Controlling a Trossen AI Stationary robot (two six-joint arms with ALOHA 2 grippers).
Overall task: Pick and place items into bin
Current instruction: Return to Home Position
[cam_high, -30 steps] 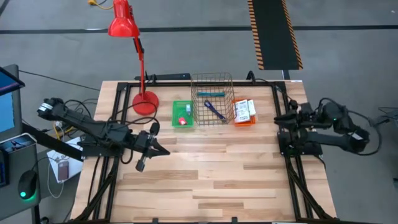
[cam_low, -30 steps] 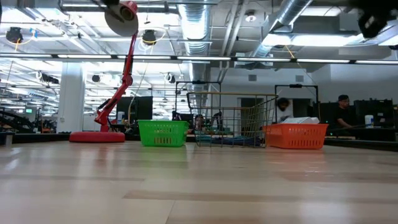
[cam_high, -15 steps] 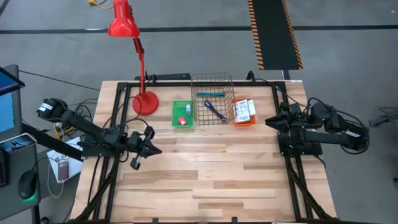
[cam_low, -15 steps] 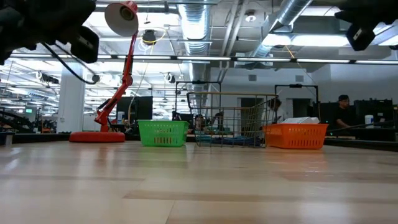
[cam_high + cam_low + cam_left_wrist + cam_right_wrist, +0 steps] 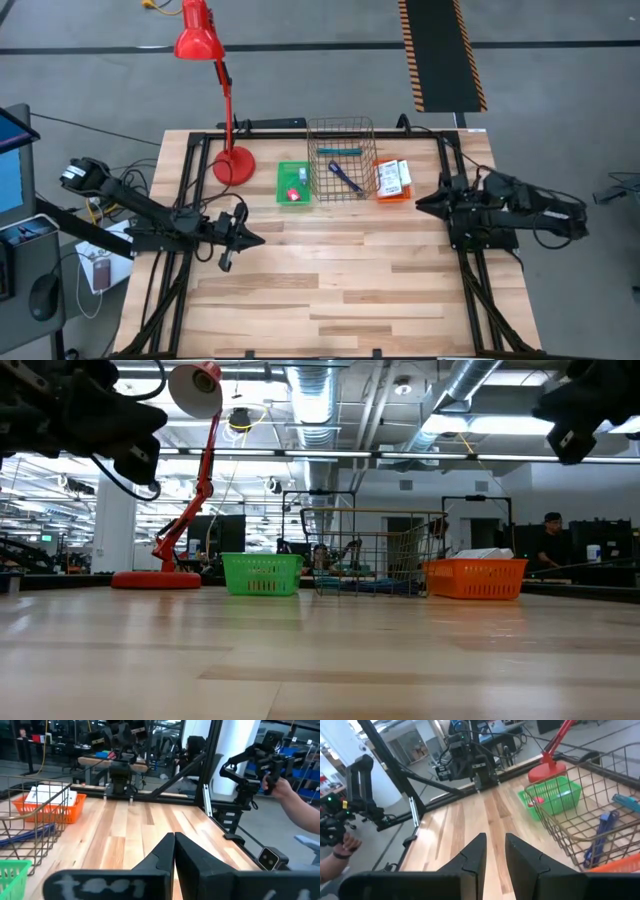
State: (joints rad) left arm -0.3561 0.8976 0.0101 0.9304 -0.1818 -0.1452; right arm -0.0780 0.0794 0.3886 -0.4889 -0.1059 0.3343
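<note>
Three bins stand in a row at the table's far side: a green basket [image 5: 293,183], a wire basket [image 5: 342,160] and an orange basket [image 5: 392,181]. The green one holds a small red block [image 5: 293,195] and a pale blue square [image 5: 302,173]. A teal marker [image 5: 340,151] and a blue-purple strap [image 5: 346,178] lie in the wire one. White cards [image 5: 392,176] lie in the orange one. My left gripper [image 5: 260,238] [image 5: 174,845] is shut and empty, level above the table's left part. My right gripper [image 5: 420,203] [image 5: 495,845] hovers by the right edge, its fingers a narrow gap apart, empty.
A red desk lamp stands with its base [image 5: 233,165] left of the green basket. Black frame rails [image 5: 470,270] run along the table's sides. A person's hand [image 5: 286,787] shows beyond the table. Bare wood [image 5: 330,290] fills the near half.
My left gripper has sunk toward the table and drawn back a little toward the left edge, staying shut. My right gripper has come down and moved out from the right edge toward the table's middle. The bins and items have not moved.
</note>
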